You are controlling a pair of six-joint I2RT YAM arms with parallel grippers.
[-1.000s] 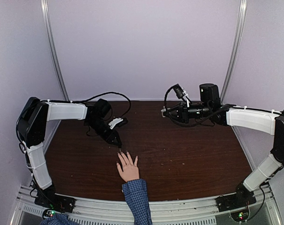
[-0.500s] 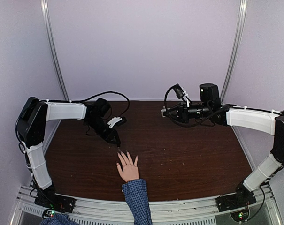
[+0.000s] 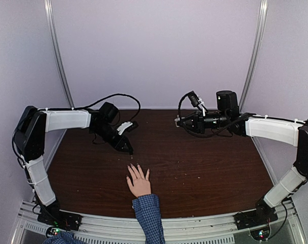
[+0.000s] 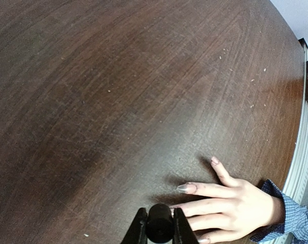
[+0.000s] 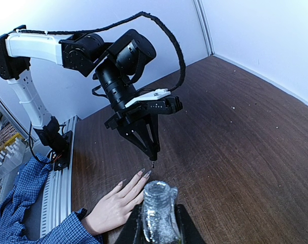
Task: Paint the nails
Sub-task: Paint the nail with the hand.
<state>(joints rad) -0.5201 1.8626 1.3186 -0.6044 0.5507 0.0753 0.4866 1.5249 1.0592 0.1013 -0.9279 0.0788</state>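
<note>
A light-skinned hand [image 3: 139, 184] with a blue checked cuff lies flat near the table's front edge, fingers spread; it also shows in the left wrist view [image 4: 230, 206] and the right wrist view [image 5: 115, 203]. Its long nails [image 4: 187, 188] point at my left gripper. My left gripper [image 3: 127, 148] is shut on the black brush cap [image 4: 160, 223]. The small brush tip [image 5: 152, 163] hangs just beyond the fingertips, apart from them. My right gripper [image 3: 182, 121] hovers at the back middle, shut on the open glittery polish bottle [image 5: 158, 211].
The dark wooden table [image 3: 204, 168] is closed in by white walls at the back and both sides. An aluminium rail [image 3: 194, 229] runs along the front edge. A black cable [image 3: 118, 97] loops behind the left arm.
My left gripper has drawn back and up, away from the fingertips, with the brush. The hand and the right arm have not moved.
</note>
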